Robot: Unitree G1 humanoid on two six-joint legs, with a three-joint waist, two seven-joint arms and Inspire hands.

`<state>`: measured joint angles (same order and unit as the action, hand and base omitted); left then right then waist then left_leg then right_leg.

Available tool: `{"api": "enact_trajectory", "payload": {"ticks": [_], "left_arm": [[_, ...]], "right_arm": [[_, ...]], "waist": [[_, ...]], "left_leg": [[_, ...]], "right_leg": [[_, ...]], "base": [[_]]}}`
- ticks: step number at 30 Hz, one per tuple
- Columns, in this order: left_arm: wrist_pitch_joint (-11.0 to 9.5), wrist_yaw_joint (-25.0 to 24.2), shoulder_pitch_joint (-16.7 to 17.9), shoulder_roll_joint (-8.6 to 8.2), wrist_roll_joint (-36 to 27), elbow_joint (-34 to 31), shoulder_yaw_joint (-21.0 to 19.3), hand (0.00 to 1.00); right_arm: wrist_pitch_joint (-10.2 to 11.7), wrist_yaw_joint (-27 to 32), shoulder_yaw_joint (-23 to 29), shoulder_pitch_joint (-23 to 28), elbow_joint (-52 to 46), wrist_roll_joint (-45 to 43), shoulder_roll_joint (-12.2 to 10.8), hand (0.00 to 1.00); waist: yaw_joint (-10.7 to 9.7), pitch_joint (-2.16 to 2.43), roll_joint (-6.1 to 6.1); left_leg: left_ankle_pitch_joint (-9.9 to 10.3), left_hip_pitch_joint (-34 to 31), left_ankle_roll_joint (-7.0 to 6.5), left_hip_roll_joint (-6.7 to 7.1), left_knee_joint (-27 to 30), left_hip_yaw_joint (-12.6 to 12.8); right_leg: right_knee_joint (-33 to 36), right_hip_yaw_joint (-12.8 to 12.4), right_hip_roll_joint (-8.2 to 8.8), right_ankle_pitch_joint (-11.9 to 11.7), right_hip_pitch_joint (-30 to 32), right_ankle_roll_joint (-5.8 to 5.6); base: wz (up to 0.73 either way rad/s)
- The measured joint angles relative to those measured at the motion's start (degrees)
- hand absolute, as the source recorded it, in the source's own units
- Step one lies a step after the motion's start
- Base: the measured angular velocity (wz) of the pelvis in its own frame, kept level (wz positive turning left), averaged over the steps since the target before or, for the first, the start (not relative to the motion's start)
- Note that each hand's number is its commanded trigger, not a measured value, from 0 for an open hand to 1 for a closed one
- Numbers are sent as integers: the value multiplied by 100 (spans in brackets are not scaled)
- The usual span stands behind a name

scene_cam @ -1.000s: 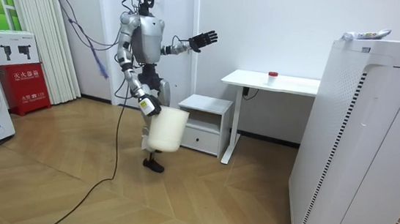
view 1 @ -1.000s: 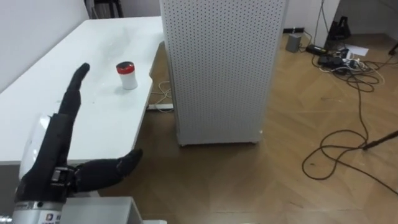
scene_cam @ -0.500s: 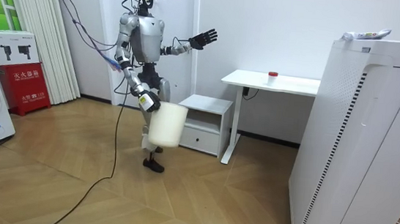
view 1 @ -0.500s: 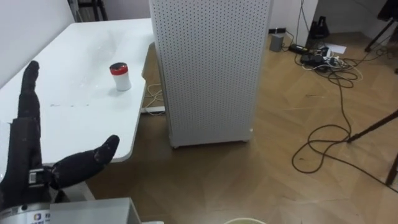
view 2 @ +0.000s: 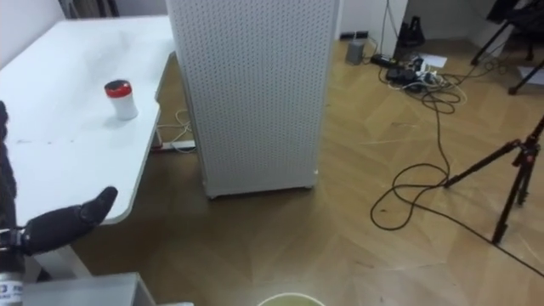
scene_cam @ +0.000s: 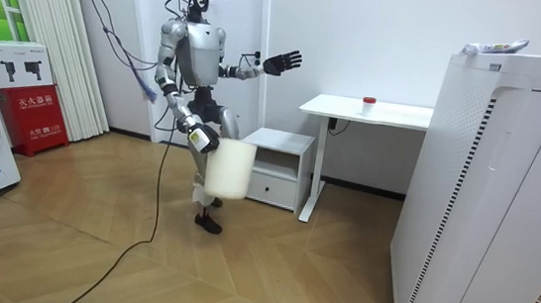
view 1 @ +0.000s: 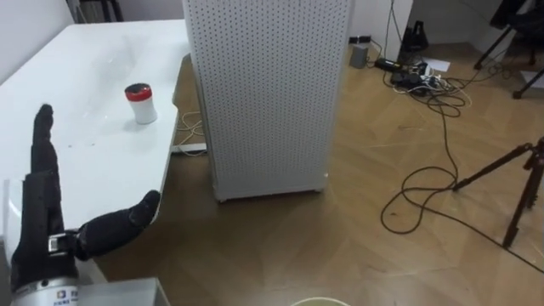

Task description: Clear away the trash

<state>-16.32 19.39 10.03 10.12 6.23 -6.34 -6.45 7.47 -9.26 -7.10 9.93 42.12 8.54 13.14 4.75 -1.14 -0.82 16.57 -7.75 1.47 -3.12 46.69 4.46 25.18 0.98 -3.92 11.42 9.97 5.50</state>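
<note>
Here's the robot on the wooden floor (view 1: 340, 229), standing just beside a low white drawer unit (scene_cam: 274, 167) at the end of the white table (view 1: 93, 161), body turned toward it. The left hand (view 1: 38, 229) is up in front of the chest, flat and spread, thumb swung wide, holding nothing. From the head camera it hangs over the near end of the table.

The garbage is a small white canister with a red lid (view 1: 140, 102). It sits upright on the table, close to the edge that faces the tall white perforated cabinet (view 1: 263, 85). It's well apart from that raised left hand, nothing touching it.

Down at the robot's side, the right hand (scene_cam: 200, 141) sits at the rim of a white plastic bin (scene_cam: 229, 169), and the bin hangs off the floor at hip level. Whether that hand is closed on the rim, I can't tell from this far off. A sliver of the bin's rim peeks in at the bottom of the eye views.

Out to the right, black cables (view 1: 408, 68) tangle on the floor, and a black tripod (view 1: 518, 204) stands at the edge.
</note>
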Motion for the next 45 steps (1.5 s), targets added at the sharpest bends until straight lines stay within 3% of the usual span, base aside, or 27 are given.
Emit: {"api": "enact_trajectory", "payload": {"ticks": [3, 4, 5, 6, 7, 8, 9, 11, 14, 15, 17, 18, 20, 22, 24, 26, 29, 31, 32, 33, 35, 37, 39, 41, 43, 44, 45], "left_arm": [[-47, -1, -69, -6, -110, 167, 229, 0], [-50, -1, -69, -14, -110, 182, 226, 0], [-51, 1, -69, -30, -105, 186, 209, 0], [-69, -1, -69, -31, -102, 199, 212, 0], [-76, -5, -68, -35, -97, 203, 211, 0], [-78, 2, -36, -42, -97, 226, 205, 0], [-79, 1, 4, -42, -100, 284, 209, 0], [-78, -10, 39, -33, -97, 310, 223, 0], [-80, -48, 41, -26, -98, 310, 216, 0], [-94, -80, 38, -7, -131, 310, 214, 0], [-128, -140, 33, 66, -224, 311, 214, 0], [-128, -153, 1, 114, -225, 334, 217, 0], [-129, -172, 15, 126, -227, 339, 214, 0], [-134, -172, 7, 160, -218, 340, 151, 0], [-138, -138, 1, 177, -220, 340, -7, 0], [-138, -89, -32, 197, -223, 340, -63, 0], [-139, 49, -95, 206, -213, 342, -25, 0], [-140, 83, -112, 211, -200, 352, -9, 0], [-139, 135, -127, 209, -205, 371, 47, 0], [-140, 143, -122, 212, -231, 370, 114, 0], [-142, 158, -123, 210, -225, 426, 170, 0], [-141, 160, -132, 204, -220, 428, 251, 0], [-139, 175, -75, 201, -216, 441, 295, 0], [-106, 196, -64, 201, -217, 451, 298, 0], [-84, 188, -160, 205, -229, 448, 353, 0], [-77, 195, -233, 215, -219, 437, 401, 0], [-73, 265, -225, 244, -207, 445, 410, 0]], "right_arm": [[-127, 121, 51, -7, 97, 13, 15, 100], [-143, 126, 52, -7, 97, 14, 21, 100], [-147, 162, 28, -2, 116, 16, 19, 100], [-161, 183, -73, 6, 167, 16, 20, 100], [-197, 182, -104, 12, 172, 17, 8, 100], [-240, 191, -187, 15, 172, 12, -4, 100], [-259, 207, -238, 11, 168, 13, -3, 100], [-259, 205, -249, -19, 163, 12, -2, 100], [-283, 214, -266, -11, 162, 6, 5, 100], [-356, 218, -267, -16, 122, 17, 28, 100], [-485, 218, -293, -16, -121, 13, 58, 100], [-513, 211, -293, -53, -280, 3, 83, 100], [-512, 208, -293, -52, -387, 10, 88, 100], [-513, 210, -308, -62, -512, 4, 23, 100], [-498, 213, -350, -80, -674, 69, 1, 100], [-488, 206, -353, -92, -682, 63, 3, 100], [-487, 91, -435, -76, -686, 89, 48, 100], [-495, 98, -555, -50, -687, 45, 41, 100], [-508, 99, -592, -23, -687, -45, 36, 100], [-507, 97, -599, 29, -686, -58, 41, 100], [-504, 88, -595, 48, -686, -83, 41, 100], [-501, 78, -588, 33, -721, -166, 56, 100], [-499, 55, -573, -54, -749, -179, 101, 100], [-498, 69, -568, -146, -759, -178, 109, 100], [-483, 81, -566, -203, -761, -150, 116, 100], [-475, 90, -525, -226, -757, -122, 206, 100], [-469, 123, -505, -245, -752, -121, 193, 100]], "waist": [[136, -19, 41], [176, -17, 40], [242, 0, 12], [334, 27, -37], [367, 34, -50], [474, 43, -66], [501, 82, -89], [492, 63, 29], [460, 73, 228], [508, 101, 296], [588, 127, 438], [613, 56, 445], [648, 60, 398], [675, 65, 358], [690, 41, 282], [687, 37, 208], [633, -6, -6], [501, 2, -32], [371, -2, -39], [315, 4, -37], [245, 26, -91], [229, 90, -111], [354, 97, -117], [290, 83, -104], [120, 58, -90], [52, 11, -40], [60, 15, 14]], "left_leg": [[-28, -831, -67, 400, -899, -153], [-153, -951, -53, 466, -1273, -188], [-500, -1106, -48, 509, -2127, -348], [-762, -1166, -20, 477, -2923, -527], [-874, -1176, -2, 450, -3218, -650], [-1249, -1182, 24, 432, -3386, -792], [-1612, -1151, 26, 500, -3268, -788], [-1781, -1168, -78, 597, -3040, -591], [-1601, -1243, -370, 622, -2385, -161], [-1467, -1219, -539, 701, -2174, -102], [-1072, -1186, -662, 844, -1870, 31], [-817, -1166, -751, 888, -1595, 98], [-445, -1093, -776, 885, -1152, 197], [-152, -992, -813, 920, -933, 240], [58, -829, -856, 944, -952, 277], [154, -725, -903, 937, -1108, 200], [135, -465, -793, 734, -1421, -1], [143, -274, -716, 657, -1649, -194], [155, -110, -653, 629, -1798, -400], [191, 80, -567, 586, -1938, -570], [295, 294, -399, 479, -2004, -922], [381, 403, -215, 401, -2041, -1155], [241, 615, 71, 195, -2242, -1143], [131, 587, 255, 63, -2107, -1102], [82, 418, 319, -62, -2336, -1074], [-226, 377, 209, -118, -2692, -908], [-293, 392, 177, -129, -2709, -684]], "right_leg": [[-38, -596, -33, 66, -141, -10], [-39, -690, -32, 75, -160, -23], [-38, -757, -36, 138, -192, -39], [5, -757, -78, 244, -220, -39], [98, -754, -89, 333, -231, -21], [333, -715, -55, 544, -251, -31], [554, -533, 107, 811, -260, -171], [788, -111, 446, 1133, -306, -384], [865, 50, 784, 1531, -617, -555], [850, 59, 884, 1611, -777, -596], [1022, 139, 1126, 1782, -980, -699], [1619, 432, 1333, 1789, -975, -811], [2441, 712, 1593, 1526, -832, -963], [3076, 710, 1719, 1212, -658, -1006], [3676, 713, 1881, 546, -356, -1011], [3862, 727, 1874, 292, -89, -1029], [3358, 736, 1521, 884, 583, -894], [2399, 596, 1259, 890, 936, -862], [1534, 397, 1109, 788, 1012, -843], [653, 188, 973, 448, 969, -814], [-45, 100, 841, -313, 774, -787], [-24, 316, 731, -516, 581, -620], [17, 571, 652, -344, 355, -413], [-88, 582, 610, -304, 115, -358], [-256, 475, 584, -300, -127, -364], [-251, 585, 569, -268, -182, -416], [-283, 735, 598, -207, -252, -460]], "base": [[-3], [-40], [-40], [-44], [-54], [-57], [-47], [-11], [21], [16], [0], [3], [-3], [-9], [-16], [-11], [5], [39], [72], [73], [85], [83], [39], [70], [111], [82], [62]]}}
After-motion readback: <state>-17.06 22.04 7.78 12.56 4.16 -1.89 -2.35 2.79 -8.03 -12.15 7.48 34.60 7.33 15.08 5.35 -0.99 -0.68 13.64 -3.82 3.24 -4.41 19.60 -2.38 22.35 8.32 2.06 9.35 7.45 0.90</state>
